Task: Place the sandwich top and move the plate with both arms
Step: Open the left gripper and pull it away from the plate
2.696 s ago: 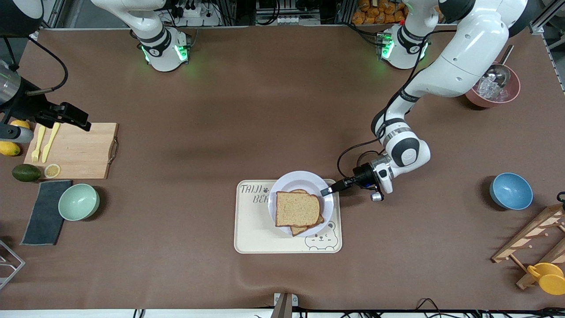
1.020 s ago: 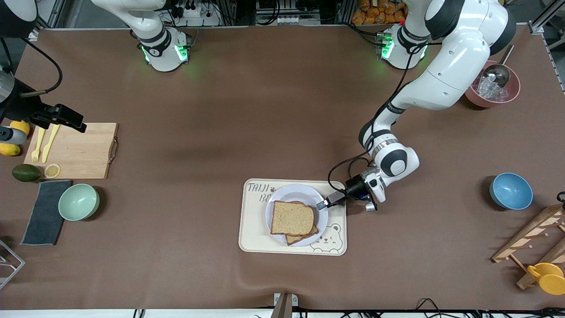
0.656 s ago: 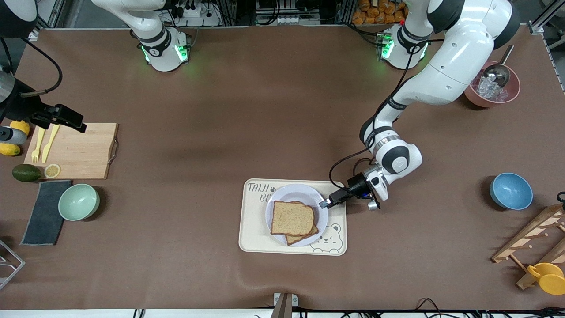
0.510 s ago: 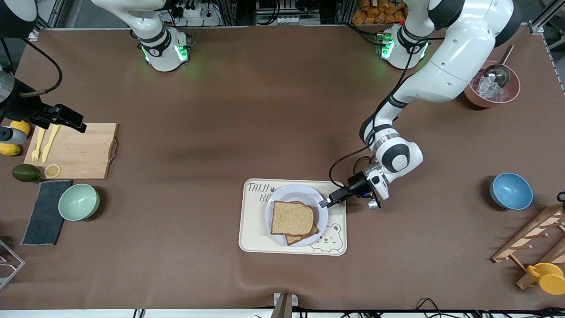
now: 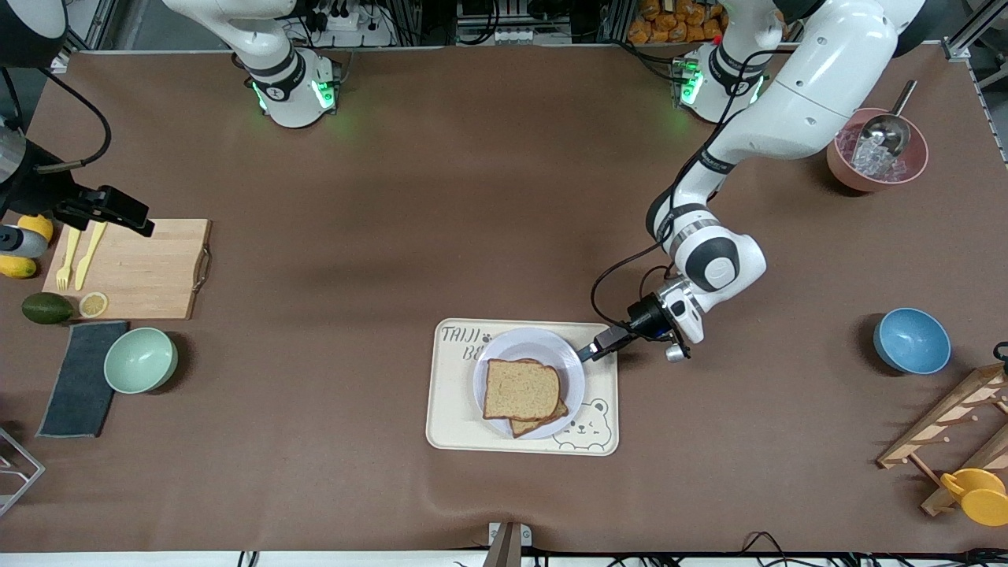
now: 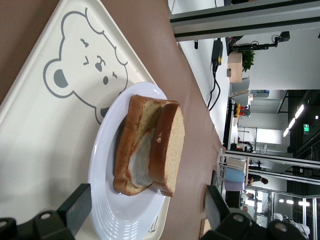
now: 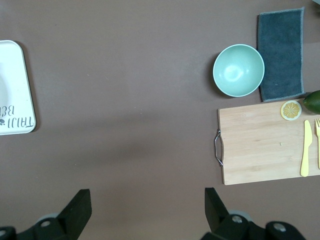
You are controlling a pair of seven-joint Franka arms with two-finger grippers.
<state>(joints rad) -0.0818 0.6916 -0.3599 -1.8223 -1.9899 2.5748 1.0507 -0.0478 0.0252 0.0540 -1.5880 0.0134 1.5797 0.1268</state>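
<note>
Brown wholemeal bread, the sandwich top [image 5: 521, 389], already lies on the lower slice [image 5: 543, 419] in the middle of the plate [image 5: 529, 344], so we judge the first half of the task done; in the left wrist view the two slices sit a little askew, with something pale between them that we cannot identify for sure. The plate rests on the bear-print tray [image 5: 450, 429], and whether this is where it is meant to end up we cannot say, so the move with both arms looks to us only partly settled at best. Just off the plate's rim, on the side toward the left arm's end of the table, the left gripper [image 5: 592, 351] hangs low over the tray's edge with its jaws spread and nothing between them. The right gripper [image 5: 118, 209] waits over bare table beside the cutting board [image 5: 146, 272], well apart from the plate, jaws wide and empty.
</note>
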